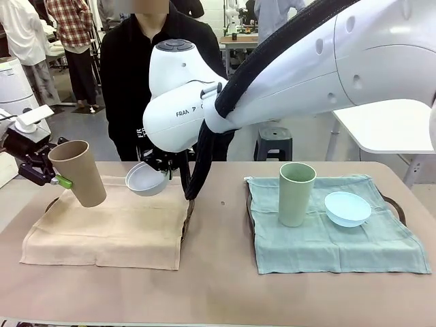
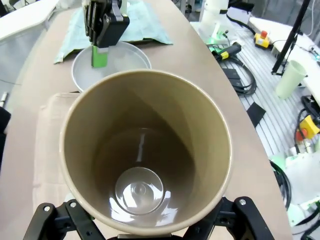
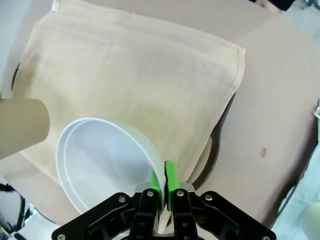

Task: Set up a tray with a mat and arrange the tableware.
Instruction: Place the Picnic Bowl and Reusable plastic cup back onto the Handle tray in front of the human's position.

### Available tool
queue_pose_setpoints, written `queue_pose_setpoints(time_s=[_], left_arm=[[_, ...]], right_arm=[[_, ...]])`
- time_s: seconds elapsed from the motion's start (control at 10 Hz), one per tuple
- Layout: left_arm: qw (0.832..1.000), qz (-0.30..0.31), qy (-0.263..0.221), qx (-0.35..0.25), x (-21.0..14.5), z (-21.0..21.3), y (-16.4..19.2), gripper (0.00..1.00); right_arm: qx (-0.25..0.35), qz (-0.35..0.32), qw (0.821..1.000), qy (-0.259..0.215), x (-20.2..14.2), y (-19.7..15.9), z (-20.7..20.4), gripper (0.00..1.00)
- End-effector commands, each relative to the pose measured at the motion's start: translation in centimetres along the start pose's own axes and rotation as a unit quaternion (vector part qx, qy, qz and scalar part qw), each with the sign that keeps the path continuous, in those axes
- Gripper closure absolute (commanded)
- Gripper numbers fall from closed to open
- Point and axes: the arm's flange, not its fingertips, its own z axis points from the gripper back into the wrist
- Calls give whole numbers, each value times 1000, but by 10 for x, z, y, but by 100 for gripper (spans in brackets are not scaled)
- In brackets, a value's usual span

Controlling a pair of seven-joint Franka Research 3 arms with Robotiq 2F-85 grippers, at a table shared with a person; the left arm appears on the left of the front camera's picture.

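Observation:
My left gripper (image 1: 67, 179) is shut on a tan cup (image 1: 79, 173) and holds it tilted above the beige mat's (image 1: 105, 230) far left corner. The left wrist view looks straight down into that tan cup (image 2: 145, 155), gripped between the left gripper's (image 2: 145, 222) jaws. My right gripper (image 1: 167, 174) reaches across the middle, shut on the rim of a white bowl (image 1: 145, 181) hanging over the mat's far edge. The right gripper (image 3: 163, 184) pinches the white bowl (image 3: 100, 167) with its green pads. A pale green cup (image 1: 296, 194) and a light blue bowl (image 1: 347, 208) rest on the green mat (image 1: 334, 238).
Each mat lies on a dark tray; rims show at the beige mat's right side (image 1: 187, 221) and at the green mat's left and right sides. A person in black stands at the far side. The big white right arm (image 1: 327, 61) spans the upper picture. Bare tabletop lies between the mats.

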Motion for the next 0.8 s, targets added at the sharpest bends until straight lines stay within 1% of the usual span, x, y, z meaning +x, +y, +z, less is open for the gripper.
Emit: queue_pose_setpoints(time_s=[0.0, 0.1, 0.2, 0.3, 0.4, 0.5, 0.7], left_arm=[[1000, 4, -1, -4, -4, -4, 0, 13], [1000, 7, 0, 0, -9, -3, 4, 13], [1000, 7, -4, 3, -15, -6, 7, 13], [1000, 3, -3, 7, -20, -12, 11, 13], [1000, 3, -2, 10, -23, -17, 15, 13], [1000, -1, -1, 13, -25, -19, 18, 13], [1000, -7, -1, 17, -29, -26, 25, 13]], right_arm=[[1, 0, 1000, 1, 0, 0, -2, 95], [6, -1, 1000, 25, 4, -6, -21, 95], [14, 7, 999, 33, 6, -6, -37, 95], [15, 22, 999, 34, 9, -5, -51, 95], [30, 32, 998, 35, 11, -7, -60, 95], [53, 36, 997, 31, 13, -11, -65, 95], [70, 32, 997, 30, 12, -18, -74, 95]])
